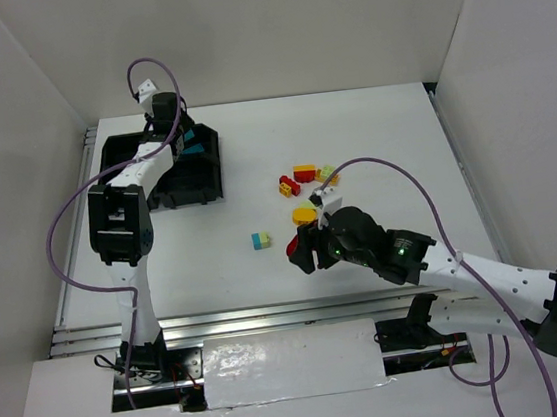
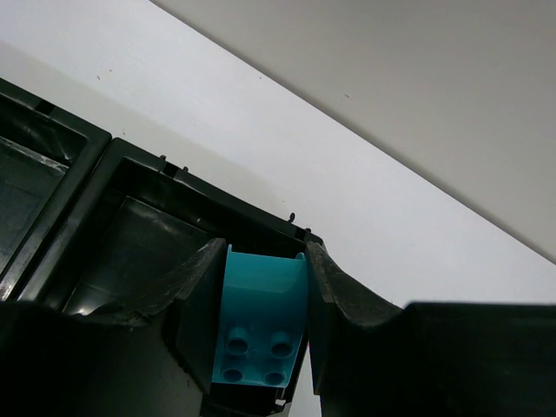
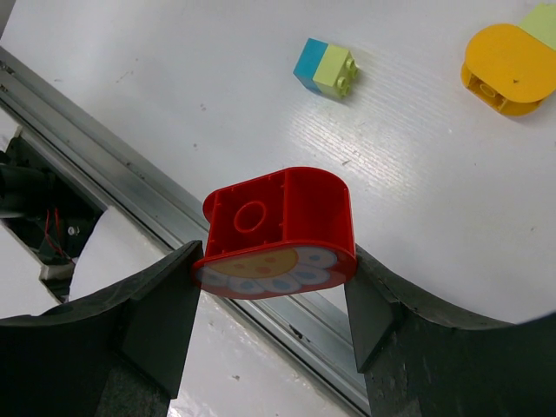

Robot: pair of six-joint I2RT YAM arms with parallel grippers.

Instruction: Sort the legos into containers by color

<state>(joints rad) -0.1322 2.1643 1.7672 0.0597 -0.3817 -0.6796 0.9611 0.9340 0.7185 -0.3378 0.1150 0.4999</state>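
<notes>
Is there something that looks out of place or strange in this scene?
Nothing is spilled or broken. One oddity: the teal-and-lime brick lies on its side on the table, alone, away from the other loose bricks. The right pincer holds the red rounded brick with its hollow underside facing the wrist camera.

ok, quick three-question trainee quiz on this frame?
1. True or false: the left fingers hold a yellow brick over the tray.
2. The right fingers grip: A) a red rounded brick B) a green brick C) nothing.
3. Fill in: the blue-and-green brick lies on the ____.
Key: 1 false, it is a teal brick; 2 A; 3 table.
</notes>
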